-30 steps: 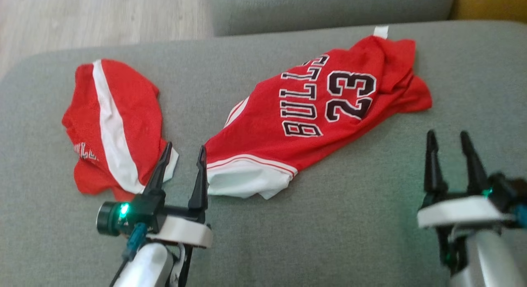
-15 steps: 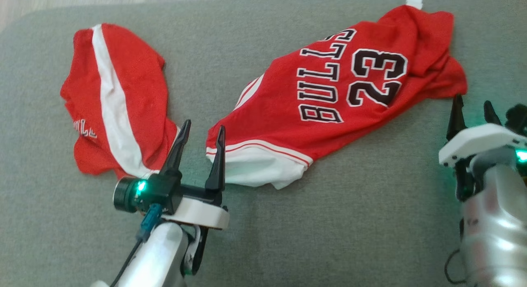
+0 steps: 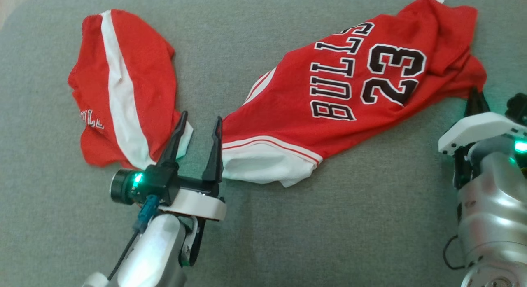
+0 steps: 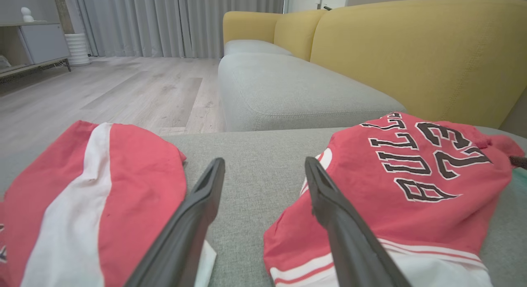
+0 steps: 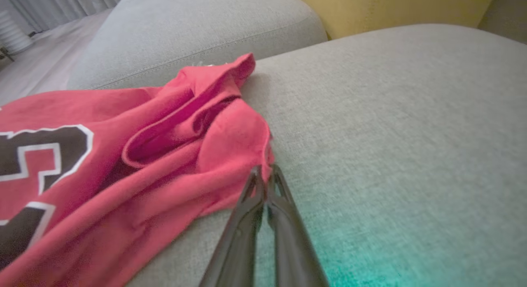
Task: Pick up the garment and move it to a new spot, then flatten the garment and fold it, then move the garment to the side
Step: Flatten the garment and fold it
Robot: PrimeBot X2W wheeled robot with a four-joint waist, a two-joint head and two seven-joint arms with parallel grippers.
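While the left claw [image 3: 201, 116] stood wide apart, the right claw [image 5: 264, 170] was clamped on a corner of the jersey [image 3: 350, 93].

A grey sofa [image 4: 288, 93], yellow backrest [image 4: 411, 52], wood floor [image 4: 123, 93], curtains [image 4: 164, 23].

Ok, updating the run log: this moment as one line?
left gripper: open, between garments | right gripper: shut at edge of red Bulls jersey, hold unclear | red white-striped shorts: on grey fabric cushion

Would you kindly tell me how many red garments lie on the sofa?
2: the jersey lies centre-right in the head view, and the striped garment lies at its left. None seems hidden.
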